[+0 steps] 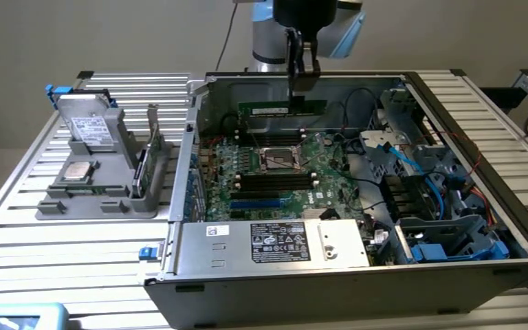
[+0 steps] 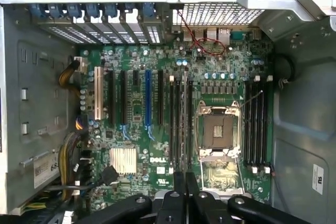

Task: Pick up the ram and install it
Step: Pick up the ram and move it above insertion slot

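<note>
Gripper [image 1: 302,89] jaws clenched on ram [image 1: 269,108] at top edge, approx mid-length, hanging over mobo [image 1: 278,185] inside case. 1 light, stiff, fragile stick; grip edges, avoid chips/contacts.

The desk [image 1: 62,240] is ribbed, matt silver metal slats. The case [image 1: 245,295] is dull grey sheet metal. The motherboard [image 1: 278,182] and ram [image 1: 269,108] are green, faintly glossy circuit board. The holder [image 1: 94,203] is matt grey plastic. The heatsink [image 2: 123,160] is pale finned metal.
</note>
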Tool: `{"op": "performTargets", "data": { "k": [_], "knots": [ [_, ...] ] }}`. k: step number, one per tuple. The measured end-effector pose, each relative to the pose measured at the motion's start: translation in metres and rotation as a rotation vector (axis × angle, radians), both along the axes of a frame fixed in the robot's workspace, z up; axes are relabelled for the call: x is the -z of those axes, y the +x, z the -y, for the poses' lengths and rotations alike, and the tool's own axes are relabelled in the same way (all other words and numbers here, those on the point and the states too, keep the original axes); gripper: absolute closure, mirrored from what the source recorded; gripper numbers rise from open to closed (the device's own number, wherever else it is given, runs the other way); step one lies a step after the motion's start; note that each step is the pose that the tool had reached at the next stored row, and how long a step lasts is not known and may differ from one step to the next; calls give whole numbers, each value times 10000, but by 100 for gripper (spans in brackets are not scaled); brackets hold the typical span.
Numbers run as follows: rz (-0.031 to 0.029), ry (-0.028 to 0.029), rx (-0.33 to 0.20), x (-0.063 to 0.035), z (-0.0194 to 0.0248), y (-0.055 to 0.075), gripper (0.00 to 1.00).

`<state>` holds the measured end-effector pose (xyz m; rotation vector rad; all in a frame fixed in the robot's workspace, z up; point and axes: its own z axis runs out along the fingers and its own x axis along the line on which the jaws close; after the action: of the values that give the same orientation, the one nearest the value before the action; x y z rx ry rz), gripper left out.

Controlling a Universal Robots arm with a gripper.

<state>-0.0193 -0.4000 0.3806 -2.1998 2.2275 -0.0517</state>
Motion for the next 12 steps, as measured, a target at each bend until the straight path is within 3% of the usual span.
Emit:
{"op": "performTargets", "data": {
  "k": [7, 12],
  "knots": [
    [1, -3, 49, 92, -41, -3, 88],
    [1, -37, 58, 159, -119, -4, 88]
  ]
}}
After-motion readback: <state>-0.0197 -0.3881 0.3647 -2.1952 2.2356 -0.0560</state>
